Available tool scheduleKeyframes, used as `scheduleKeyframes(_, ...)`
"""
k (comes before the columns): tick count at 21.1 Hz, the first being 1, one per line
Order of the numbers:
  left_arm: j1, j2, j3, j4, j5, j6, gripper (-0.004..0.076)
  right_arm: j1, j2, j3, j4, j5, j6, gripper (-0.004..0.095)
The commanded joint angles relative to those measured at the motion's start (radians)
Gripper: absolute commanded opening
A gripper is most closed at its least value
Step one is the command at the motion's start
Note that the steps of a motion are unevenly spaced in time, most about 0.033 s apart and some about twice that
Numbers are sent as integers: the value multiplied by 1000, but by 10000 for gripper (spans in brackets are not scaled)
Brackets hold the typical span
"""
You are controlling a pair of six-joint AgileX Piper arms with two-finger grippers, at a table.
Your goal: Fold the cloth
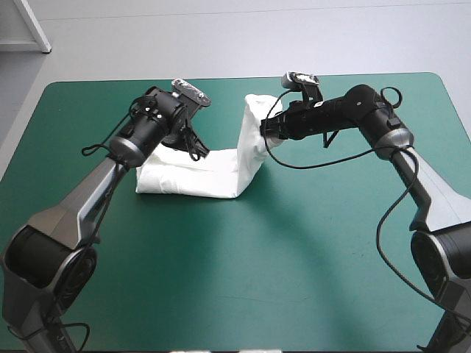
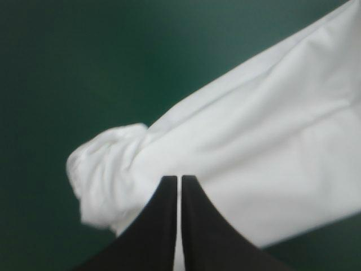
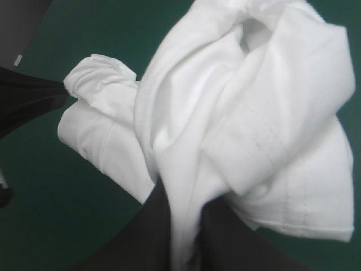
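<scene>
The white T-shirt point(image 1: 221, 173) lies at the middle back of the table as a long folded band bent into an L. One leg lies flat toward the left, and the other rises toward the far edge. My left gripper point(image 1: 196, 151) is shut on nothing above the flat leg's back edge. In its own view the black fingers point(image 2: 179, 186) meet in front of the T-shirt point(image 2: 254, 152), beside a bunched end. My right gripper point(image 1: 266, 126) is shut on the raised leg, with the T-shirt point(image 3: 242, 96) running between its fingers point(image 3: 183, 226). The left gripper point(image 3: 59, 90) also shows there, beside a bunched end.
The teal-green cover point(image 1: 257, 257) spreads wide between the T-shirt and the table's near edge, and on both sides. The table's far edge point(image 1: 221, 79) runs a short way behind the raised part of the T-shirt.
</scene>
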Motion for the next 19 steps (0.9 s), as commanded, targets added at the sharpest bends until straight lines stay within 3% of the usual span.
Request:
scheduleKeyframes(1,-3,-119,-34,18,105,18,19,47,-52,-39,50,-57,-23,-13)
scheduleKeyframes(6,-3,-295,-23,-31,133,2,19,182,45,-173,55,-57,-18,-13)
scheduleKeyframes(12,-3,-585,209,-52,133,-92,19,340,288,-472,76,-47,16,-7)
scheduleKeyframes(14,-3,-662,290,-48,133,-111,19,364,372,-578,142,-24,8,101)
scheduleKeyframes(16,-3,-716,344,-47,133,-131,19,375,420,-636,188,-3,2,270)
scheduleKeyframes(17,-3,-753,376,-47,133,-141,19,381,453,-679,223,18,-5,460)
scheduleKeyframes(19,-3,-799,410,-47,133,-150,19,385,468,-712,229,33,-8,700)
